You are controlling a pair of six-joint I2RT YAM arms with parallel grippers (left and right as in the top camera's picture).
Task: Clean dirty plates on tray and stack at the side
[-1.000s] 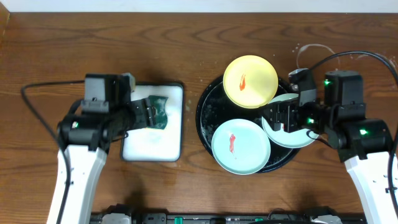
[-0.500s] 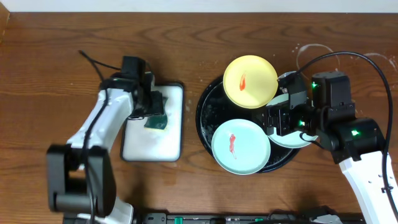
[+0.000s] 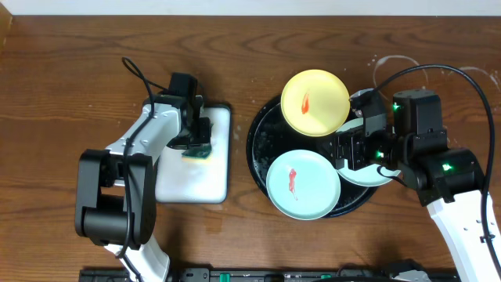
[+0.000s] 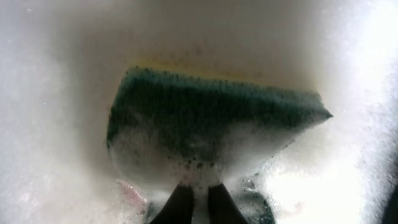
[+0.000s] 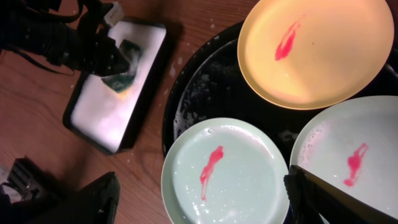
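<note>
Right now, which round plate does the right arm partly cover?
The pale mint plate at the round black tray's right edge, beneath the right end effector.

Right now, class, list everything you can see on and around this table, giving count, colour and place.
yellow plate: one, yellow, red smear, back of the black tray
mint plates: two, pale mint, red smears, tray front and tray's right edge
black tray: one, black, soapy, table right
white tray: one, white, foamy, table left
green sponge: one, green, over the white tray
table: one, brown wood
left pincer: shut on the green sponge
right pincer: open, at the right mint plate
</note>
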